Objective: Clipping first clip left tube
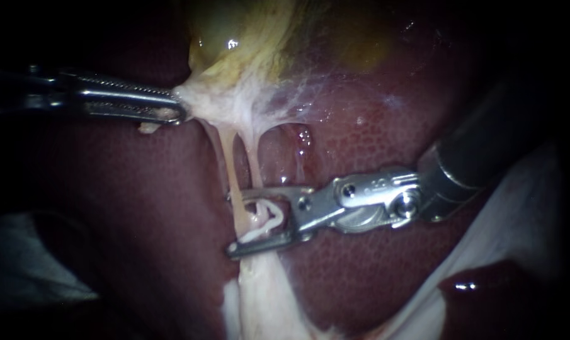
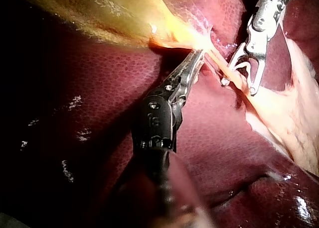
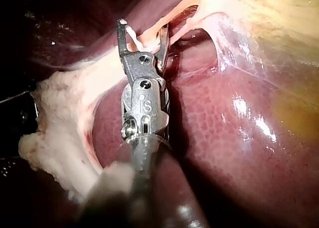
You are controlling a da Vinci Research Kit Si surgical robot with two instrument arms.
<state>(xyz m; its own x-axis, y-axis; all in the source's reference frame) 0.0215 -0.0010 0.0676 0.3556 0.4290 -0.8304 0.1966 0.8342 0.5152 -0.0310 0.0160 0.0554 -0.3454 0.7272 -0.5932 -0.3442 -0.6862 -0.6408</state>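
The left instrument (image 1: 177, 113) comes in from the left, and its claw is clenched on the pale tissue (image 1: 225, 104) that hangs just under the yellow-green gallbladder (image 1: 234, 31), drawing it out to the left into a taut web. From that web two thin tubes run down over the dark red liver (image 1: 373, 151), close together, with a narrow gap between them. The left tube (image 1: 232, 182) is the longer and paler strand; the right tube (image 1: 254, 165) lies just beside it. The right instrument (image 1: 231, 223) reaches in from the right, low over the liver, with its claw spread wide and released. The left tube passes straight through the opening, one half of the claw on its far side and the other on its near side. A white clip (image 1: 269, 221) sits inside the claw, lying along the near half and curling round the tube; it has not been squeezed flat. Below the claw the tube widens into a pale band of tissue. The left wrist view also shows the left claw closed on tissue, and the right claw apart astride the strand.
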